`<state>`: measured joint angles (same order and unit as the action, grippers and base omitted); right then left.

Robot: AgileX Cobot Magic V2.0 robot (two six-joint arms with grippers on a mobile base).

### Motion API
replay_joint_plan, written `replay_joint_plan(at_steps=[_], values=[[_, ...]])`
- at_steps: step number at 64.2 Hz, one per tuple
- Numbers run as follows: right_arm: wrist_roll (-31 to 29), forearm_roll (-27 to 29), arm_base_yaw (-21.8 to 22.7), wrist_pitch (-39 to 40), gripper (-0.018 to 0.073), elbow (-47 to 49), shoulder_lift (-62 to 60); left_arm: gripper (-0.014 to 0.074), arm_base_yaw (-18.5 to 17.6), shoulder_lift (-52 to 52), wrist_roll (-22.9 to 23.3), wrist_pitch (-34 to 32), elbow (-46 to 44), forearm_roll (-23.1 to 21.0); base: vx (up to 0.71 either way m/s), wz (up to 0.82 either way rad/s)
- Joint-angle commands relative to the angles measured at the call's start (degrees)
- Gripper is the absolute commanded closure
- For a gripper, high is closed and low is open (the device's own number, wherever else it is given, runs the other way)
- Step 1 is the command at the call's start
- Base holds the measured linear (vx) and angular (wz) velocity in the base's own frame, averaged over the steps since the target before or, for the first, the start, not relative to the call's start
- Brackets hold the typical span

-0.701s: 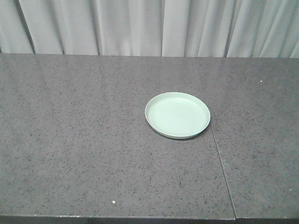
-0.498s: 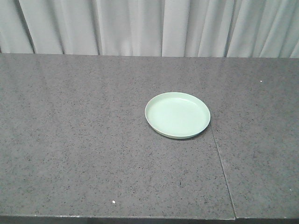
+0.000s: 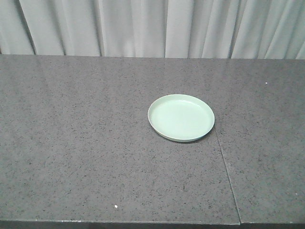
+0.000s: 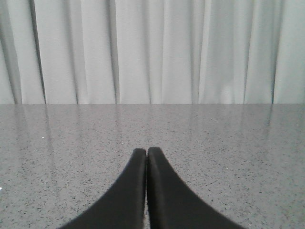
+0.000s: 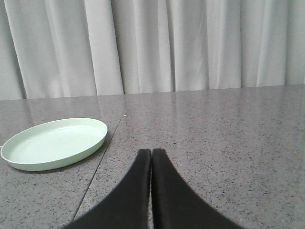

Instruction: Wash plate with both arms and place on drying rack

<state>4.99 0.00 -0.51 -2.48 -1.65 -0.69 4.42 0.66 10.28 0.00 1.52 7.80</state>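
The pale mint-green plate (image 3: 181, 117) lies flat on the grey speckled counter (image 3: 86, 143), right of centre, beside a seam. It also shows in the right wrist view (image 5: 55, 142), to the left of and beyond my right gripper. My right gripper (image 5: 151, 151) is shut and empty, low over the counter, apart from the plate. My left gripper (image 4: 146, 150) is shut and empty over bare counter, with no plate in its view. Neither arm shows in the front view. The drying rack is out of view.
A thin seam (image 3: 226, 171) runs across the counter just right of the plate. Pale grey curtains (image 3: 152, 26) hang behind the counter's far edge. The counter's front edge (image 3: 119, 222) runs along the bottom of the front view.
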Motion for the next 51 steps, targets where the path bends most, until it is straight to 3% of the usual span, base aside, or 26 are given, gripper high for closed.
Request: replay_joint_plan(at_steps=[1,18,32,45,51], values=[[-0.2,0.0,0.31,4.2,0.0569,-1.01,-0.64,0.0602,0.03,0.88,0.15,-3.76,0.85,-0.21,0.0,0.0],[0.42,0.96,0.31,7.06,0.0569,-1.01,-0.64,0.0602,0.03,0.88,0.15,-3.76,0.85,-0.21,0.0,0.0],[10.67,14.05,0.31,13.76,0.0568,0.04,-0.64,0.0602,0.03,0.88,0.15,-3.76,0.85,-0.21,0.0,0.0],[9.59,9.47,0.31,-0.19,0.0556,15.95,2.98,0.0602,0.03,0.88,0.15,-3.76,0.85,-0.21,0.0,0.0],[7.59,6.9,0.31,-6.62,0.0501,24.58,8.26,0.0602,0.03,0.88,0.15,-3.76,0.85,-0.21,0.0,0.0]])
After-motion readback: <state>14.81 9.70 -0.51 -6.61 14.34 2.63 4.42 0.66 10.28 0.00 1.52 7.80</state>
